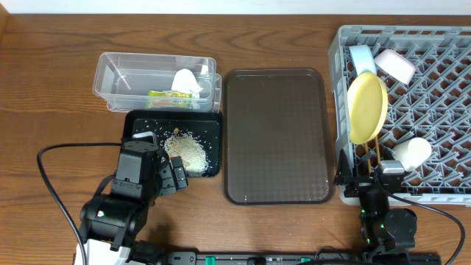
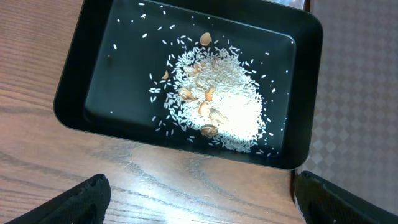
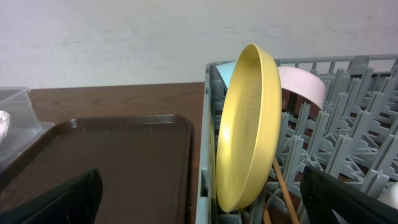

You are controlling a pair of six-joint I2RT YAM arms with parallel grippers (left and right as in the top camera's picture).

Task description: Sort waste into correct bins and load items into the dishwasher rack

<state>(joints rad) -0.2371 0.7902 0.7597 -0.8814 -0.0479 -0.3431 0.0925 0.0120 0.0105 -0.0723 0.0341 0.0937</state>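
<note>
Both pairs of jaws are gaping empty, the left gripper [image 2: 202, 202] hovering at the near rim of the black tray [image 2: 69, 99], rice scraps [image 2: 230, 118] just beyond.

- I see the yellow plate [image 3: 245, 130] standing on edge in the grey rack [image 3: 354, 118], close to its left wall.
- A blue bowl [image 3: 225, 73] and a pink bowl [image 3: 303, 84] peek out behind it.
- Chopsticks [image 3: 281, 186] lean under the plate.
- My right tool [image 3: 199, 208] has its fingers spread wide.
- A brown tray [image 3: 106, 155] lies left of the rack.
</note>
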